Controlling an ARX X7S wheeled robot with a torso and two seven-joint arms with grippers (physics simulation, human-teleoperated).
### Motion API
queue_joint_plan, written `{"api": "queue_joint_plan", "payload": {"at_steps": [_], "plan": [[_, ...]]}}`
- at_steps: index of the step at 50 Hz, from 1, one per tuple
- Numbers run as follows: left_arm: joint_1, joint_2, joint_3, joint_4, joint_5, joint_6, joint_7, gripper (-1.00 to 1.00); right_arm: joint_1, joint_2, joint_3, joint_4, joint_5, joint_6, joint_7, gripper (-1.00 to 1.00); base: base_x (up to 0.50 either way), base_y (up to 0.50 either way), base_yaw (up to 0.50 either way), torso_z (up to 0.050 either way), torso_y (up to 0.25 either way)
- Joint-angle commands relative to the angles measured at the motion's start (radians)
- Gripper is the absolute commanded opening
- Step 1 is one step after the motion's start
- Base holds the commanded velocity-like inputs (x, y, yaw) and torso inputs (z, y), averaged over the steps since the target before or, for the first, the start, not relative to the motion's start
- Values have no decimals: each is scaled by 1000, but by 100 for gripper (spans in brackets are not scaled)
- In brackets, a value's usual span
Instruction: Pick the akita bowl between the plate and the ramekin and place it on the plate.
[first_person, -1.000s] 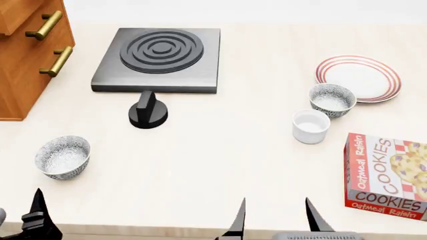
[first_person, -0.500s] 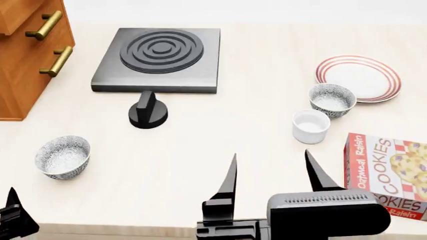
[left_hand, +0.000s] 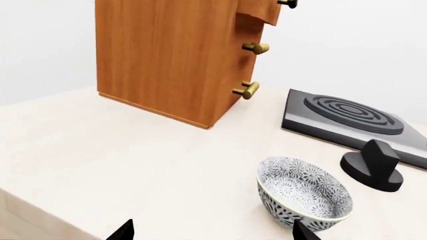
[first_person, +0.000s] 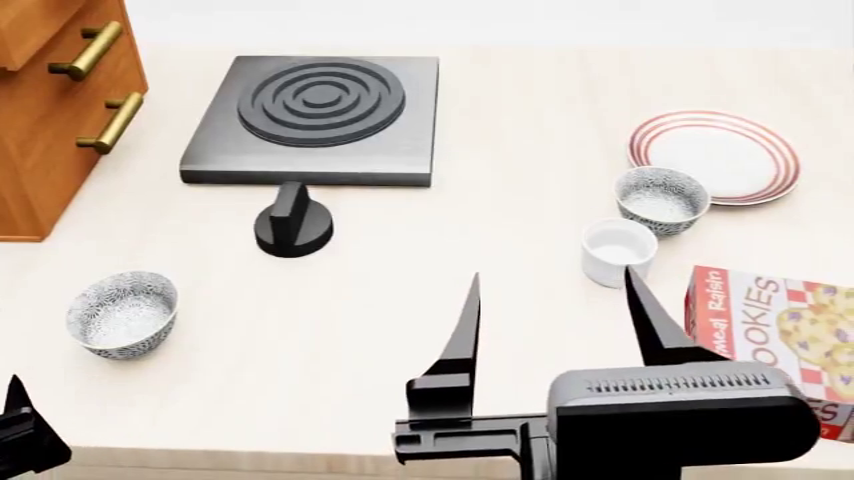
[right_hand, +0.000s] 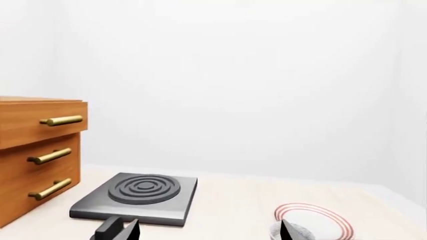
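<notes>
Presently, the akita bowl (first_person: 663, 199) is seen upright on the table (first_person: 534, 260) at the right, between the plate (first_person: 715, 156) farther off and the ramekin (first_person: 619, 252) nearer; its rim overlaps the plate's near-left edge in the head view. The right claw (first_person: 554, 330) is held above the table's near edge, jaws spread wide, nothing gripped. Of the left claw (first_person: 20, 425) only a dark tip is seen at the near left; its state cannot be told. A twin bowl (first_person: 123, 314) is noted at the near left, well apart. A cookie box (first_person: 781, 345) lies just right of the ramekin.
</notes>
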Motion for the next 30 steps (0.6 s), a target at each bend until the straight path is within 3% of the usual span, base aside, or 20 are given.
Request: {"api": "queue_joint_plan", "payload": {"at_steps": [1, 30], "plan": [[-2, 0, 6, -13, 3, 14, -1, 100, 3, 1, 17, 2, 16, -5, 9, 100, 0, -51, 0, 0, 0], [4, -6, 16, -7, -3, 21, -9, 100, 1, 11, 26, -5, 46, -8, 28, 100, 0, -69, 0, 0, 0]]}}
